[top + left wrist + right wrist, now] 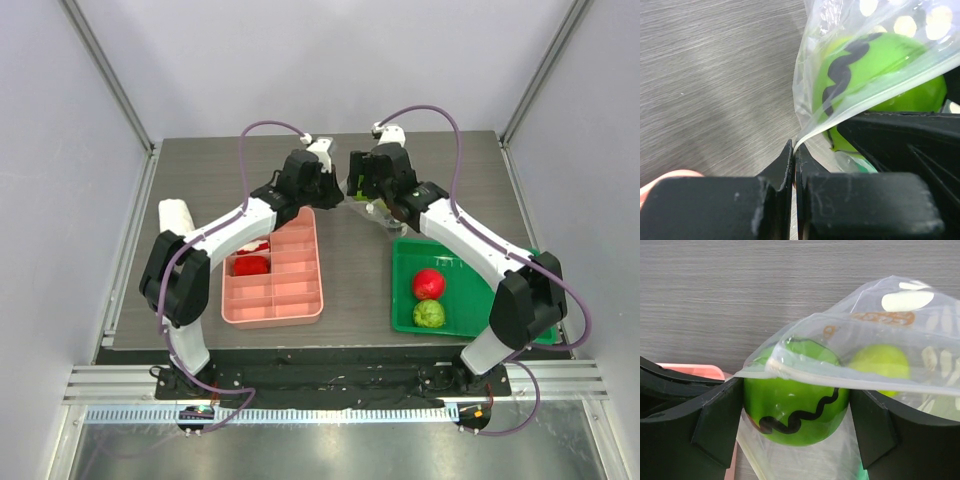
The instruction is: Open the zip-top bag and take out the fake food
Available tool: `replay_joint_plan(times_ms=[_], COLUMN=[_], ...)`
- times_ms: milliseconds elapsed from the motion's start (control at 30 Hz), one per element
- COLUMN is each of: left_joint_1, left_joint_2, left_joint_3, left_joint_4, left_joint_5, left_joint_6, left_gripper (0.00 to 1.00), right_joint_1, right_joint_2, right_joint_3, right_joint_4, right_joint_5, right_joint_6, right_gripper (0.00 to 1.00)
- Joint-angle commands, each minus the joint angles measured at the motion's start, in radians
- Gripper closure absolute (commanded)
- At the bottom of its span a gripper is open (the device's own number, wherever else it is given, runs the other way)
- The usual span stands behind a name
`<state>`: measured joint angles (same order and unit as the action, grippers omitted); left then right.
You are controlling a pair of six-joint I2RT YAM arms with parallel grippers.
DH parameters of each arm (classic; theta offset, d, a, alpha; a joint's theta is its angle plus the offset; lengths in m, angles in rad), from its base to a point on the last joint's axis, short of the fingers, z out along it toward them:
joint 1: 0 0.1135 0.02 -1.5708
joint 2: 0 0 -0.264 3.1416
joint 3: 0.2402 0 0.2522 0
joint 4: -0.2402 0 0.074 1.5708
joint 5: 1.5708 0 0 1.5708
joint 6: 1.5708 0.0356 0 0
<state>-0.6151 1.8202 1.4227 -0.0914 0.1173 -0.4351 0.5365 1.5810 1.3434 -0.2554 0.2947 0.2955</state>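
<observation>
Two arms reach out over the dark counter and meet at its far middle, one hand each, with a single zip-top bag held between them. I count four fake fruits. Two sit side by side in the one green tray on the right: a red apple on the far side and a round bumpy green one on the near side. The third, a green watermelon marked with a black wavy line, is at the bag. A paler yellow-green lump shows through the plastic to the right of it, and that is the fourth fruit. The left hand is pinched tight, its two fingers closed on a thin corner of the bag's edge, and the dotted plastic rises up and away from them. The right hand sits wide open around the watermelon, a finger pressed against each side of it. The bag's rim strip runs across the front of the fruit. Whether plastic lies between the fingers and the watermelon I cannot tell. On the left lies one pink divided tray with a couple of red pieces in its compartments, and one white roll just to the left of it.
</observation>
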Motion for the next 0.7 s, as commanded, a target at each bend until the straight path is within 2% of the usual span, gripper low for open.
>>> replay_joint_plan(times_ms=[0,200,267,400,567,667], left_joint_1=[0.008,0.008,0.005,-0.038,-0.061,-0.06], left_joint_2=[-0.038,-0.107,-0.12,-0.131,-0.125,-0.125], left_joint_3=[-0.051,-0.117,-0.133,-0.117,-0.145,-0.137], left_joint_4=[0.042,0.14,0.166,0.167,0.191,0.164], left_joint_5=[0.024,0.044,0.093,0.099,0.081,0.091], left_joint_6=[-0.008,-0.03,-0.063,-0.065,-0.094,-0.057], left_gripper=[1.0,1.0,1.0,1.0,1.0,1.0], right_joint_1=[-0.02,-0.11,-0.11,-0.11,-0.104,-0.122], right_joint_2=[-0.081,-0.076,-0.067,-0.018,0.045,0.059], right_joint_3=[-0.013,-0.061,-0.078,-0.086,0.02,0.043], right_joint_4=[0.157,0.206,0.241,0.347,0.329,0.335], right_joint_5=[-0.023,-0.215,-0.21,-0.172,-0.141,-0.21], right_joint_6=[0.12,0.369,0.413,0.471,0.505,0.505], right_gripper=[0.99,0.99,0.99,0.98,0.98,0.99])
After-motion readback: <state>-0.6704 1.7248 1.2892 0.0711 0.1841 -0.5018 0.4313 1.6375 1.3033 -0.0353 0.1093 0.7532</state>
